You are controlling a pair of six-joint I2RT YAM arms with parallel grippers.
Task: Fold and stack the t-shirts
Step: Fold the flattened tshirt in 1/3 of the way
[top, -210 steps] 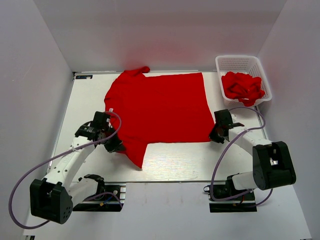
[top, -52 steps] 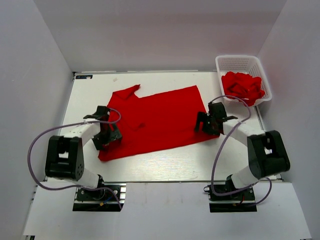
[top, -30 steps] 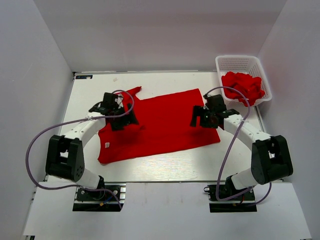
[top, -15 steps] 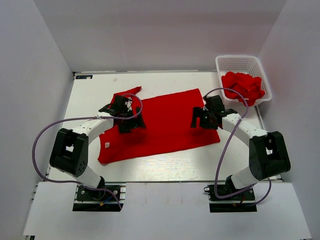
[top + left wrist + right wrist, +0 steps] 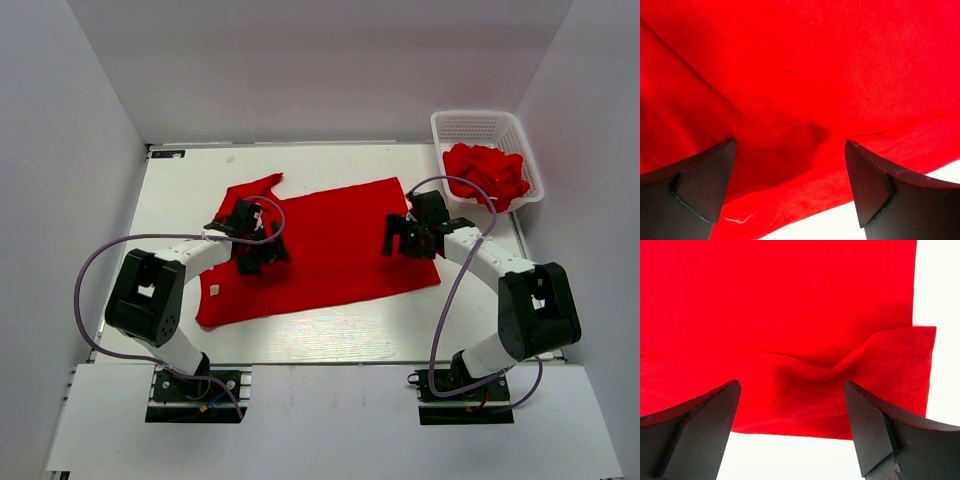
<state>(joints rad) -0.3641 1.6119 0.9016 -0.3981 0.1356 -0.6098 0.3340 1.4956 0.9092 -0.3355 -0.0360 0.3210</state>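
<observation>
Jaws spread wide and gripping nothing, the left gripper (image 5: 260, 252) and right gripper (image 5: 402, 240) are hanging over opposite ends of the half-folded bright red cloth t-shirt (image 5: 330, 240) lying on the white table (image 5: 330, 335), its small white neck label (image 5: 214, 290) too tiny to read.

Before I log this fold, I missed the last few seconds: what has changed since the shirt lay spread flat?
The t-shirt, spread flat then, now lies folded into a narrower band. The left gripper and right gripper moved from its near edge to above the cloth, and both are open. The basket and its red shirts stayed put.
</observation>
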